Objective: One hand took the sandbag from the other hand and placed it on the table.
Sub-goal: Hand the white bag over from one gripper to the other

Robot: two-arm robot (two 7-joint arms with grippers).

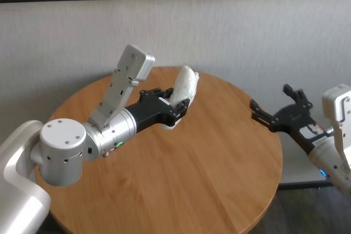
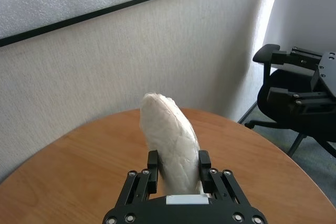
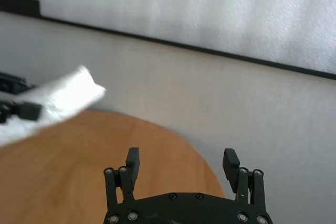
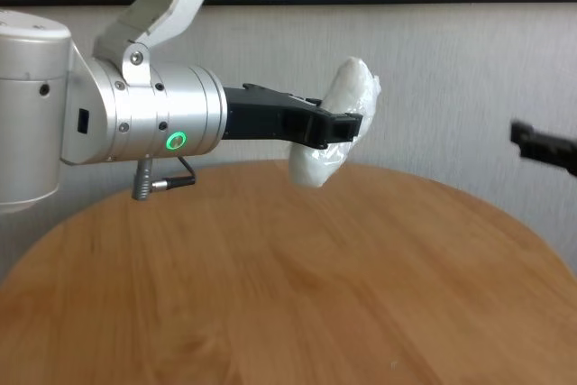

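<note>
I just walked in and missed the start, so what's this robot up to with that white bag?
The left gripper is shut on the sandbag, holding it up in the air above the round table, nearly upright. The right gripper is open off the table's right edge, apart from the bag and holding nothing. So the handover has not happened yet, and the bag is not on the table.

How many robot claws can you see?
2. The left claw is over the table, shut on the sandbag. The right claw is open, off the table's right edge. None seem hidden.
</note>
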